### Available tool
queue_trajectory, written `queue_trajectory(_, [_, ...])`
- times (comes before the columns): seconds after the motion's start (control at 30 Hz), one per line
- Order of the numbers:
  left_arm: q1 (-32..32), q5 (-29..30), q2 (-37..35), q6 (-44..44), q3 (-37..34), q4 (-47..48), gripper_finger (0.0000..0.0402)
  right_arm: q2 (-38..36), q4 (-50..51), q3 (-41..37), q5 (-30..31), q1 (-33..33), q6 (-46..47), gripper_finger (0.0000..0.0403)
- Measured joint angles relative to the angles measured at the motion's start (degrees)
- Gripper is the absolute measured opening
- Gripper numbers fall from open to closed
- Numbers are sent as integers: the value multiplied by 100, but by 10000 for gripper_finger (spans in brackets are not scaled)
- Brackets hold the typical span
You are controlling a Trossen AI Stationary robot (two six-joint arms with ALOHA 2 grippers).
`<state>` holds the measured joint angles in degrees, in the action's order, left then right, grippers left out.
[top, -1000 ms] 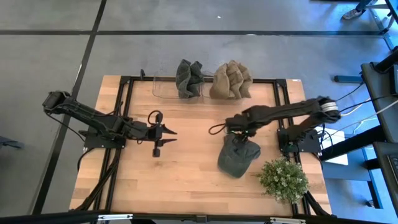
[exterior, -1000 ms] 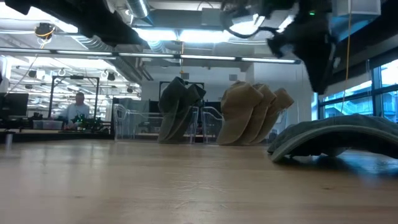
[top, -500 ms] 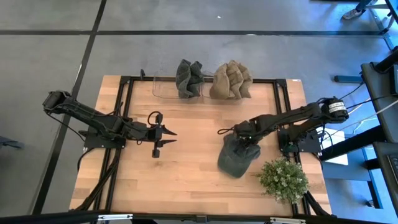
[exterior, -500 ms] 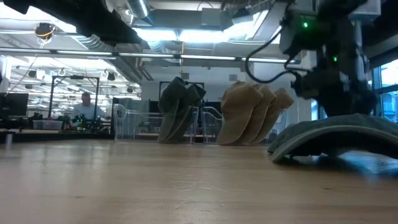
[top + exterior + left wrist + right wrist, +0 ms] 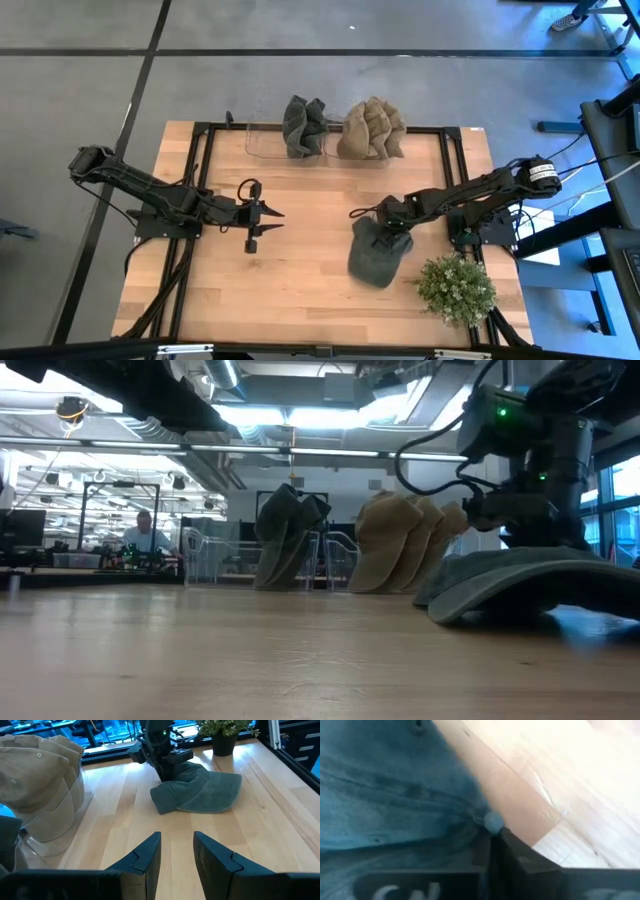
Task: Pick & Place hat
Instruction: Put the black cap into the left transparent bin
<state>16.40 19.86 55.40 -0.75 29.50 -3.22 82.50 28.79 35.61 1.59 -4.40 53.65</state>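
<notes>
Hat (image 5: 376, 258) flat, brim toward front edge.

Grey floor (image 5: 90, 90) crossed by dark lines surrounds the wooden desk (image 5: 300, 280). Far behind, ceiling strip lights (image 5: 300, 415) glow, a person (image 5: 145, 535) sits left, and windows (image 5: 620, 490) stand right.

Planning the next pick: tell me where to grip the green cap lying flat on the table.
Grip the green cap at the crown's back edge, from above. It lies flat, and there the fabric bunches enough to pinch, where the right gripper already presses. The brim arches off the table.
</notes>
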Motion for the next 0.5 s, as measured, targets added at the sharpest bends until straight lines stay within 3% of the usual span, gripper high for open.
queue_trajectory(0.3, [0,2,-1,0,0,2,109,24,-284,38,502,4,-487,7])
queue_trajectory(0.5, [0,21,0,0,0,-1,109,24,-297,614,1308,4,-1370,5])
